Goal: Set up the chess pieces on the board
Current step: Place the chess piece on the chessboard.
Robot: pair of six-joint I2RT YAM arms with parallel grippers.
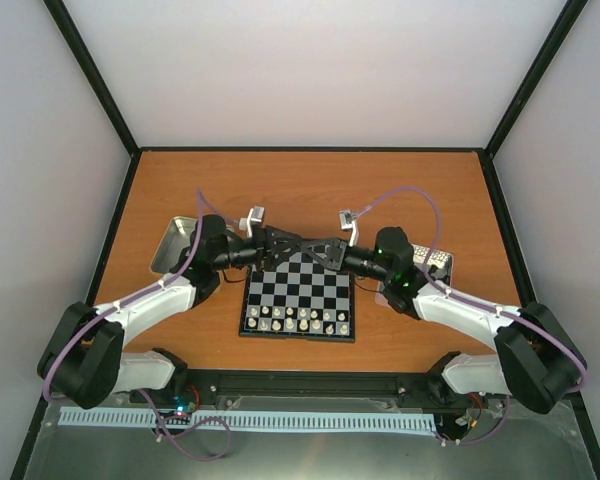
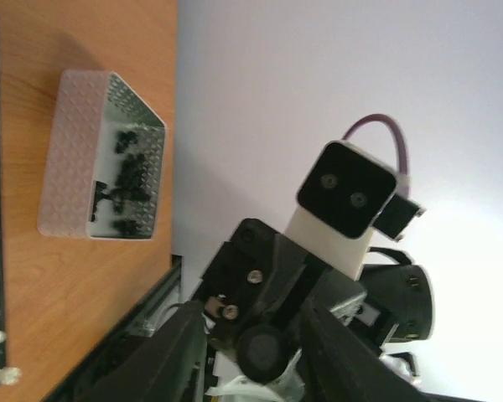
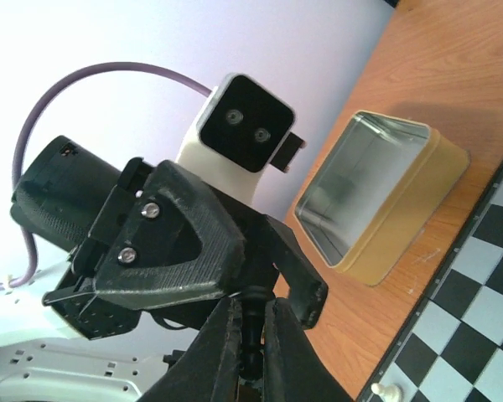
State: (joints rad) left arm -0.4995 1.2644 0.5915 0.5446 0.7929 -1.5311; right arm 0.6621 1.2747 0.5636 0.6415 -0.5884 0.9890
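Both grippers meet above the far edge of the board [image 1: 298, 280]. My right gripper [image 3: 251, 343] is shut on a slim black chess piece [image 3: 253, 314]. My left gripper [image 2: 253, 362] stands open around the same piece's round base [image 2: 264, 350], with a gap on each side. In the top view the left gripper [image 1: 302, 243] and right gripper [image 1: 325, 250] are tip to tip. Whitish pieces [image 1: 290, 320] fill the board's two near rows. More black pieces [image 2: 126, 180] lie in the dimpled tray [image 2: 67, 167].
An empty gold-sided metal tray [image 3: 419, 218] stands left of the board, also seen from above as the left tray [image 1: 170, 245]. The tray with black pieces [image 1: 438, 263] sits behind the right arm. A whitish pawn [image 3: 387, 390] stands at the board's corner.
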